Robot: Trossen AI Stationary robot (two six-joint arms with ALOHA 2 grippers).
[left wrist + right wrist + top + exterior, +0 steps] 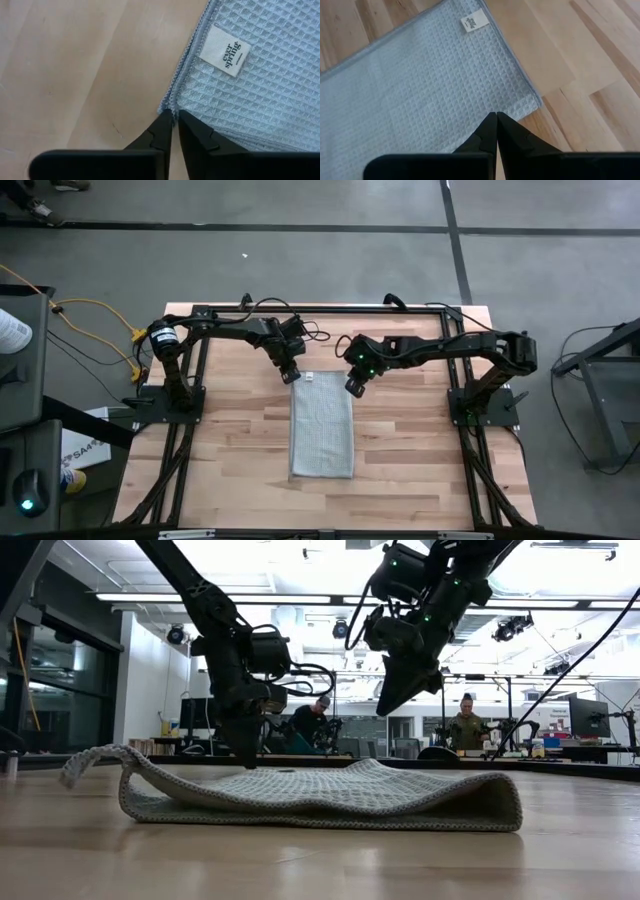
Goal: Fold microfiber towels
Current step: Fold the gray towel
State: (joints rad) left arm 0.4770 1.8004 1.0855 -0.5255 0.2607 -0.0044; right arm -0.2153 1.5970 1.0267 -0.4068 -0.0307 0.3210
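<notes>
**High view: folded towel at mid-table, two grippers at its far corners**

Item 1. Light grey-blue rectangular microfiber towel (322, 425) with a waffle-ribbed weave is lying on the pale wooden tabletop (420, 450), roughly midway between the two arm bases, its long sides running from the far edge of the table toward the near edge. In the low view the cloth (330, 798) is sitting doubled over in layers, with a rounded fold at one end and one loose edge curling upward at the other. A small white tag (224, 50) with printed lettering is showing near one far corner; the same tag (473, 22) is appearing in the right wrist view.

Item 2. Left gripper (293, 375) is reaching in from the left arm and standing at the towel's far left corner. In the left wrist view its two dark fingers (159, 134) are drawn nearly together, their tips at the very corner of the hem but not yet gripping it.

Item 3. Right gripper (354, 387) is hanging at the towel's far right corner. In the right wrist view its fingers (487, 131) are pressed together with nothing between them, the tips (496, 116) pointing at the cloth just beside its corner. In the low view this gripper (385, 705) is hovering clearly above the towel, not touching it.
</notes>
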